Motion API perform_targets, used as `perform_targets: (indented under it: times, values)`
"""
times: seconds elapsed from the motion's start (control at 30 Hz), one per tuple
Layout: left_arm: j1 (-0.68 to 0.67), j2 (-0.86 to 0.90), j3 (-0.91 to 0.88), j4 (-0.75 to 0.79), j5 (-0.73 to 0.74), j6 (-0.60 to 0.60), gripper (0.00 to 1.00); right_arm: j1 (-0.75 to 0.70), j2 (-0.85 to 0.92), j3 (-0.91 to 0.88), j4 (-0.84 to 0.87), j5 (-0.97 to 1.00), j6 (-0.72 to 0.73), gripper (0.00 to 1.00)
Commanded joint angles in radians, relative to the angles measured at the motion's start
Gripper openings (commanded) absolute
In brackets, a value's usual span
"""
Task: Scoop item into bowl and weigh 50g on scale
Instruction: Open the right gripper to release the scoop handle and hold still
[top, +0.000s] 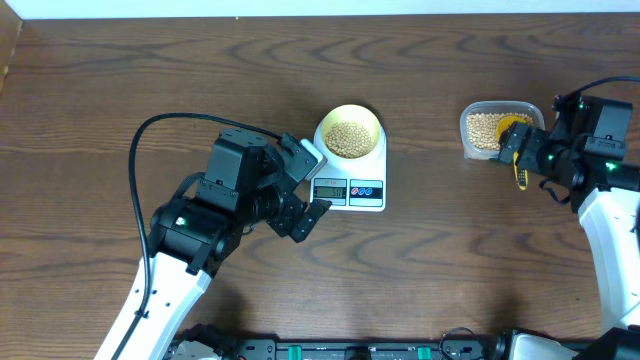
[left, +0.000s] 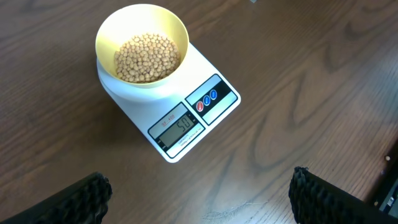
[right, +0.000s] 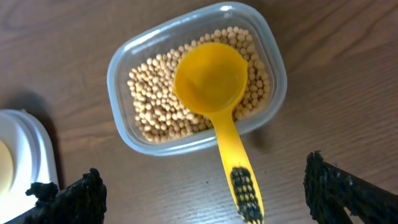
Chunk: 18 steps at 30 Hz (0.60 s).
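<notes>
Both pincers stand wide & empty: left pincer (left: 205, 202) at bottom of its wrist view, right pincer (right: 208, 198) likewise. Upper left, the bowl (left: 111, 30) sits on the scale (left: 219, 115) w/ beans (left: 147, 58) inside; display (left: 181, 126) seems to read 50. Centre frame, scoop (right: 211, 81) rests in tub (right: 118, 67). Beans are light, hard, roll easily; you'd take the stiff scoop by its black-ribbed handle (right: 245, 186) end.

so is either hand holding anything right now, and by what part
Nothing is held. The left hand is open and empty; the scoop rests in the tub, its handle untouched between the fingers of the open right hand.
</notes>
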Motion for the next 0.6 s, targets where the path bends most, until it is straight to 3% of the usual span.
perform_targets:
  times: [0.0,0.27,0.57]
  values:
    - [0.006,0.005,0.001,0.001,0.013,0.017,0.94,-0.005,-0.013,0.018,-0.007,0.006,-0.081,0.99]
    - [0.006,0.005,0.001,0.001,0.013,0.017,0.94,-0.005,-0.013,0.087,-0.096,0.007,-0.320,0.99]
    - [0.006,0.005,0.001,0.001,0.013,0.017,0.94,-0.005,-0.013,0.126,-0.139,0.011,-0.406,0.99]
